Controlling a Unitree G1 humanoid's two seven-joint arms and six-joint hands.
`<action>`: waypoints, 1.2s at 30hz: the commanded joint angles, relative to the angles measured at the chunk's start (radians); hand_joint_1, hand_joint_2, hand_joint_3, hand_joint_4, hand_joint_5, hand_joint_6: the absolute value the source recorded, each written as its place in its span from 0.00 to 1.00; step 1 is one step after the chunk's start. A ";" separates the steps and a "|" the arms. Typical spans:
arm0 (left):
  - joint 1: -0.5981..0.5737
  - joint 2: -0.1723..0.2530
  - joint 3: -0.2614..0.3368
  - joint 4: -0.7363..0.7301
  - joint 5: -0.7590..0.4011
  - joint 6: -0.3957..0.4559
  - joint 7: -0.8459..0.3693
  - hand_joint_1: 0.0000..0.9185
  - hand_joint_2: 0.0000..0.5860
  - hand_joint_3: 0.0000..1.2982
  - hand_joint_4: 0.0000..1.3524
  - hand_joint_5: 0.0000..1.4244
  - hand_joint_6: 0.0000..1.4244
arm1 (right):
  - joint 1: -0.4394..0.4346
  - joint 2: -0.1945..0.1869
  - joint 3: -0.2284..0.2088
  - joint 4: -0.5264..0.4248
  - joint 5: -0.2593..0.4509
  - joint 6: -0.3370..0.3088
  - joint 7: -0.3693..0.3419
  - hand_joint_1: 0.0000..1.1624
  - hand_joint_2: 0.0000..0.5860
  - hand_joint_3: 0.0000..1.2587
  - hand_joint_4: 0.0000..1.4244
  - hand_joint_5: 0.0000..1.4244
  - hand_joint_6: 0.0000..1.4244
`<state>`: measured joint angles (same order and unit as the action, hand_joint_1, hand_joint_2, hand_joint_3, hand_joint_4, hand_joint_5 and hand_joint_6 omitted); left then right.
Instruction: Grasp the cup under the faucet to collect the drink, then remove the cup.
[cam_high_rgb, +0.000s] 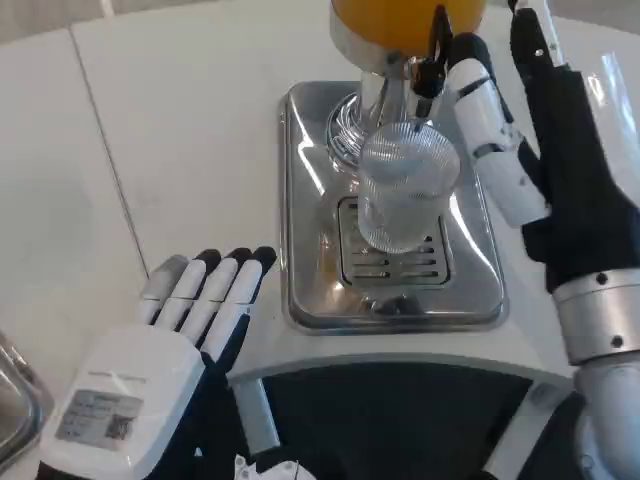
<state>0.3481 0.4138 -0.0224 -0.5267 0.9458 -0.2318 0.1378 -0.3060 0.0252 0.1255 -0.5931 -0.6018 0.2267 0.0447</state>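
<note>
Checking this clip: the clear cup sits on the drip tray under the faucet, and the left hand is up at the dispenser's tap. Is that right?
Not quite. The head view shows the right hand up at the tap; the left hand is held above the table. The clear cup does sit on the drip tray under the faucet.

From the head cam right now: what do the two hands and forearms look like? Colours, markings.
Left hand: white back with a grey printed label, white fingers ending in black tips. Right hand: white finger segments over a black palm side. Right forearm: silver metal cuff with small dark screws at the wrist.
</note>
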 joint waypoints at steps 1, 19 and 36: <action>0.016 0.002 -0.001 0.008 -0.012 -0.014 -0.001 0.00 0.05 0.00 0.00 0.00 0.00 | -0.008 -0.013 0.026 0.073 0.020 -0.103 -0.066 0.02 0.91 0.00 0.00 0.00 0.00; 0.013 0.011 0.021 0.022 -0.025 -0.013 -0.001 0.00 0.06 0.00 0.00 0.00 0.00 | -0.053 0.026 0.039 0.220 0.127 -0.133 -0.135 0.08 0.90 0.00 0.00 0.00 0.00; -0.006 0.019 0.015 0.033 -0.046 -0.037 0.004 0.00 0.06 0.00 0.00 0.00 0.00 | -0.198 -0.109 0.028 0.100 0.184 0.232 0.169 0.00 0.86 0.00 0.00 0.00 0.00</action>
<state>0.3405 0.4275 -0.0056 -0.5057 0.9081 -0.2521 0.1378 -0.4852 -0.0564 0.1494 -0.4742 -0.4261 0.4033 0.1677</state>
